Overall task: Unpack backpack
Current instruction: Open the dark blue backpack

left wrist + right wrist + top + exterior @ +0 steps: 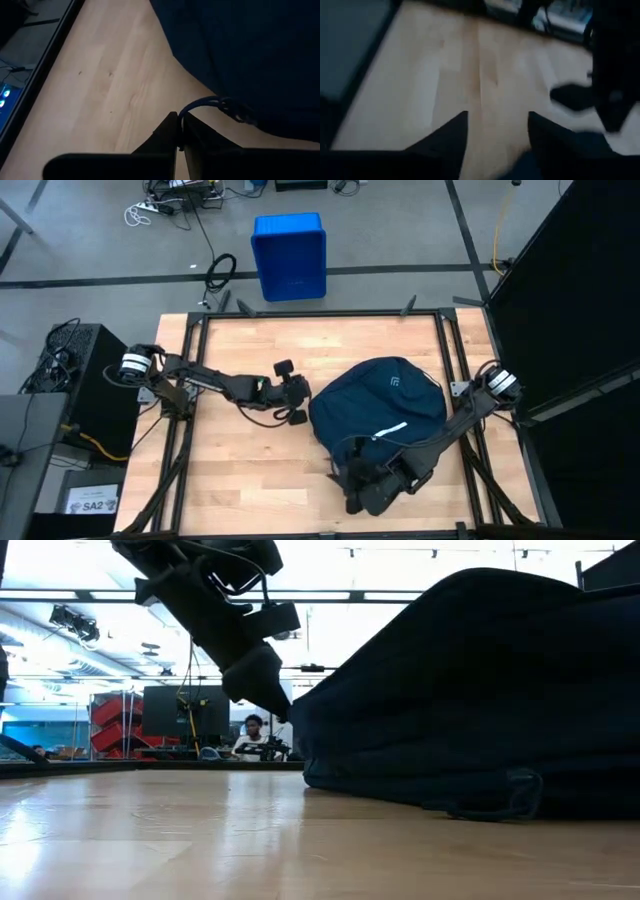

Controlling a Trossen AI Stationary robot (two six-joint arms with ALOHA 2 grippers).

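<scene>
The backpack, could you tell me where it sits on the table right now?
In the high view the backpack lies on the table's right half, between the left gripper at its left edge and the right gripper at its near side.

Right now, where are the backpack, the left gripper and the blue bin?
backpack [385,395]: high view, on its navy top panel.
left gripper [180,131]: left wrist view, between its shut fingertips, pinching a backpack cord loop.
blue bin [290,255]: high view, on its floor.

Grey floor [400,220], blue bin [289,256]

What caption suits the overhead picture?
Left gripper pinches the backpack's cord at its edge; open right gripper at its near side.
</scene>
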